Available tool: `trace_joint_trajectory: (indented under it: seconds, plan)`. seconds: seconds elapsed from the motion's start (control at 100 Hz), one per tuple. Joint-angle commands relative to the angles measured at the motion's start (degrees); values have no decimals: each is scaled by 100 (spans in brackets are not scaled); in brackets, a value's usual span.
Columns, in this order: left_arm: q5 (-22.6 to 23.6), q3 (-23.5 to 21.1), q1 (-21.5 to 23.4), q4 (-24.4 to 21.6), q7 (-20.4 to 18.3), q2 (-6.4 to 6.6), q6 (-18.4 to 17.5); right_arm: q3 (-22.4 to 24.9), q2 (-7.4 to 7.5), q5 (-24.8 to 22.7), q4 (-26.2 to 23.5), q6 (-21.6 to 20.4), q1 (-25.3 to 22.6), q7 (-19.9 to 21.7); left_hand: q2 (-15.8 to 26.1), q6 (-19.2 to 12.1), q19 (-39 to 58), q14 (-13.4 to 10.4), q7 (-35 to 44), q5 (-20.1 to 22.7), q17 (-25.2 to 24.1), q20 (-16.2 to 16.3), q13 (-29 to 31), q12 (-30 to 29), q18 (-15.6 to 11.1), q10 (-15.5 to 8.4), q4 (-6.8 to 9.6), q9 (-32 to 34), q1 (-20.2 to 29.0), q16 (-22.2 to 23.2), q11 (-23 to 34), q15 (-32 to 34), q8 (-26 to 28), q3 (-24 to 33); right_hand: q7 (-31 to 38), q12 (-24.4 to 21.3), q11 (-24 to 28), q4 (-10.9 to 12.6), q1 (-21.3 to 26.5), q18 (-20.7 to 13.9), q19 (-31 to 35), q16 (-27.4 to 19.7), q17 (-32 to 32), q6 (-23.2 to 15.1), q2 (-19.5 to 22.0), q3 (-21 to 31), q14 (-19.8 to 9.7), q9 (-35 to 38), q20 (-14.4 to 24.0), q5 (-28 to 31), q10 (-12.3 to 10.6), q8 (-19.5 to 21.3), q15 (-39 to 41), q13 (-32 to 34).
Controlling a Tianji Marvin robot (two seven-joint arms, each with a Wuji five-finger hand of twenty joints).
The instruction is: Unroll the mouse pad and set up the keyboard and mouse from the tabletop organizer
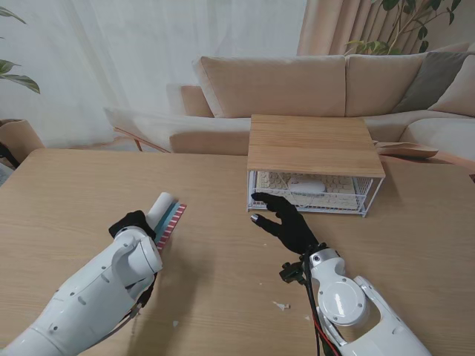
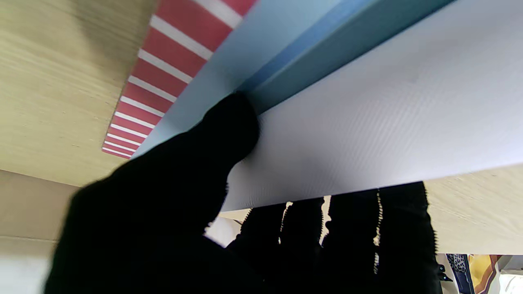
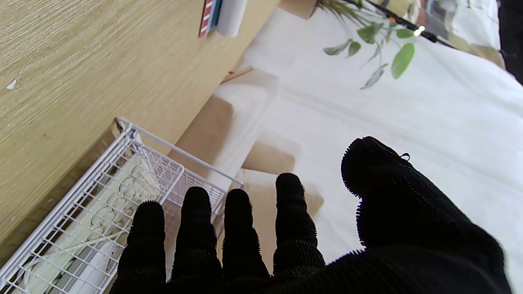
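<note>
Left hand (image 2: 196,204) grips the rolled mouse pad (image 1: 165,213); right hand (image 1: 286,222), fingers spread and empty, nears the organizer (image 1: 315,148)

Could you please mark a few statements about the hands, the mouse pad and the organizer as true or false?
1. The left hand grips the rolled mouse pad. True.
2. The right hand holds the mouse. False: it is open, fingers spread, holding nothing.
3. The keyboard lies inside the wire organizer. True.
4. The mouse pad lies fully unrolled. False: only a striped edge has opened.
</note>
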Motion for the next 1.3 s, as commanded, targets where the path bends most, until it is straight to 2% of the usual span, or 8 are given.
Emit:
trace_joint_trajectory:
  seconds: [0.0,0.14,0.3,0.46,0.65,0.92,1.12,1.29]
  plan:
    - [-79,78,187,209,-125,-109,-22,-2,-50,20,-31,5,-42,62,4,-506,356,74,981,692,245,109,382,237,247,-70,-102,1904,820,80,610,167,35,312,47,41,71,264,-3,-116,-149,-16,16,-121,132,-99,-50,38,127,-36,-25,18,-6,-62]
    - [12,-47,256,321,343,-220,-212,1,-51,18,-31,-5,-44,55,-39,-857,355,74,1236,1286,761,13,876,234,427,-122,-140,2398,993,-10,531,117,94,413,50,41,68,262,-23,-112,-150,-17,16,-115,114,-101,-44,40,126,-35,-20,17,-11,-68]
    - [165,-270,422,41,389,-175,-317,-3,-51,25,-30,-5,-36,60,-76,-868,284,82,1184,1459,943,-105,1050,246,498,-68,-136,2531,1083,-83,399,-22,81,421,52,43,72,263,-23,-112,-149,-16,18,-114,123,-99,-53,58,126,-29,-20,16,-8,-58]
    - [504,-539,687,-484,254,-36,-477,-5,-52,45,-29,-5,-34,67,-124,-818,143,64,1121,1605,1214,-309,1247,268,608,-33,-131,2649,1170,-133,240,-228,33,397,69,47,80,263,-13,-107,-149,-16,23,-112,126,-99,-48,65,125,0,-14,24,-9,-58]
    - [845,-990,1106,-1254,214,60,-772,13,-51,38,-36,-26,-45,57,-243,-800,62,64,1059,1777,1455,-493,1437,262,725,0,-95,2811,1176,-141,107,-390,-33,465,82,51,86,263,-15,-109,-150,-14,24,-102,123,-99,-52,70,124,-5,-8,34,-5,-56]
    - [1220,-1672,1799,-2428,171,155,-1600,18,-48,6,-45,-2,-51,59,-315,-842,27,28,996,1919,1682,-669,1618,238,757,-3,-88,2939,1173,-159,-34,-559,-100,463,115,73,132,269,57,-105,-143,-1,47,-83,11,-27,-50,91,123,-6,-6,55,21,-41]
    - [1212,-2131,2412,-3264,494,130,-2522,3,-58,-80,-62,61,-49,-10,-286,-896,21,-60,998,1876,1656,-743,1606,300,663,-100,-82,2925,1139,-122,-74,-614,-77,437,340,316,694,226,-49,-6,21,226,197,671,-238,350,212,377,243,-33,236,240,476,106]
    - [1117,-2323,2844,-3826,824,82,-3067,-14,-26,-179,-229,117,-87,55,-280,-951,36,-123,1034,1845,1673,-788,1619,324,570,-146,-82,2930,1100,-90,-85,-642,-64,432,303,430,1004,190,-229,117,142,412,285,1187,-461,536,312,402,387,-118,432,327,851,154]
